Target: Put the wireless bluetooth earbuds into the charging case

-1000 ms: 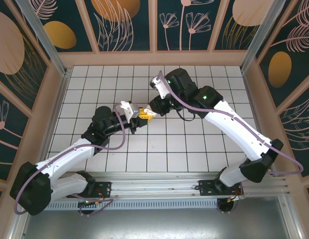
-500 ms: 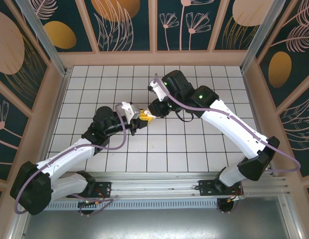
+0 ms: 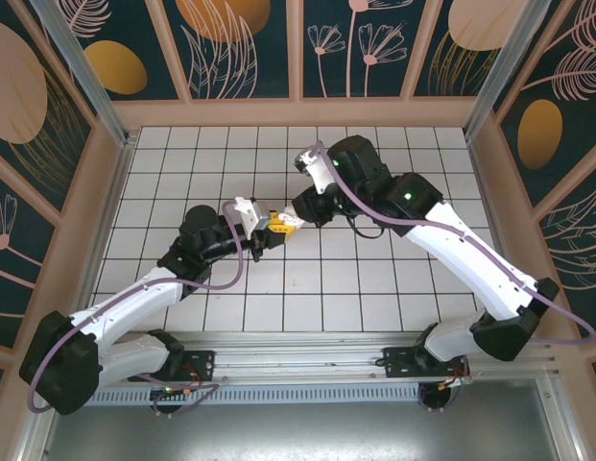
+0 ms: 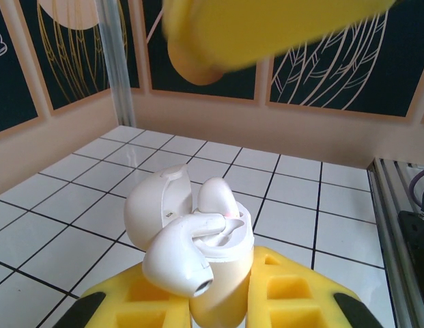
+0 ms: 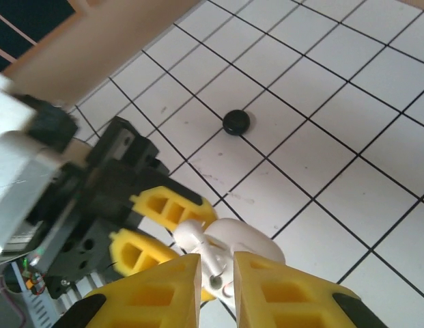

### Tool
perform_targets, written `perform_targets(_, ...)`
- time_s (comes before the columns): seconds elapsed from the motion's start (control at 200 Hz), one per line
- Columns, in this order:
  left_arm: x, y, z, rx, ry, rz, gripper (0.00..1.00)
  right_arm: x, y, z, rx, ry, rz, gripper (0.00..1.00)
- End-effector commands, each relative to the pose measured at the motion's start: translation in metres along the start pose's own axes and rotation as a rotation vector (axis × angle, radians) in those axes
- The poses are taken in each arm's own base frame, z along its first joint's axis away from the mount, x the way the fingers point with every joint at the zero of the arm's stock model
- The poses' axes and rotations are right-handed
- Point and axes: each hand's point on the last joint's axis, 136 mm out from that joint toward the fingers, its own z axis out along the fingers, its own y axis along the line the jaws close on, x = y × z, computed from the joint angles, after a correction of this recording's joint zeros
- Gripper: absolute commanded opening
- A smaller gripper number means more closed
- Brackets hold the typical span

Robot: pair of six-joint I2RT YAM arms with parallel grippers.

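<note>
My left gripper (image 4: 222, 311) is shut on the white charging case (image 4: 222, 283), which it holds upright above the floor with the lid (image 4: 156, 205) swung open. One white earbud (image 4: 217, 197) sits in the case. A second white earbud (image 4: 179, 256) lies tilted across the case's rim, its stem over the opening. My right gripper (image 5: 217, 273) hovers just above with its jaws narrowly apart. The earbud's stem (image 5: 210, 254) shows in the gap, and neither finger touches it. In the top view both grippers meet at the case (image 3: 284, 223).
A round black disc (image 5: 236, 122) lies on the white tiled floor (image 5: 334, 157) a few tiles beyond the case. Wooden walls enclose the tiled area. A metal rail (image 4: 392, 198) runs along the floor's edge.
The right arm's wrist shifted slightly left, then back right, staying over the case. The left arm held the case still.
</note>
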Motion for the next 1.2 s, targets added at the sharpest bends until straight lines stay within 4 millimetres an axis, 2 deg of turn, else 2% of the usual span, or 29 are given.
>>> perform_targets(0.0,-0.006,-0.004,0.0,0.016,-0.031,0.014,0.0,0.004,0.01,0.004,-0.053,0.009,0.019,0.2)
perform_targets(0.15,-0.007,-0.005,-0.001,0.023,-0.033,0.009,0.0,0.019,0.007,0.021,-0.047,0.089,0.028,0.2)
perform_targets(0.305,-0.007,-0.006,-0.001,0.03,-0.033,0.006,0.0,0.024,0.008,0.031,-0.058,0.129,0.027,0.2)
perform_targets(0.58,-0.006,-0.005,0.001,0.034,-0.03,0.004,0.0,0.027,0.004,0.04,-0.048,0.162,0.022,0.2)
perform_targets(0.856,-0.005,-0.004,0.001,0.029,-0.027,0.007,0.0,0.039,0.003,0.046,-0.047,0.214,0.02,0.24)
perform_targets(1.196,-0.005,-0.004,0.0,0.019,-0.026,0.011,0.0,0.053,-0.008,0.053,0.014,0.278,0.012,0.27)
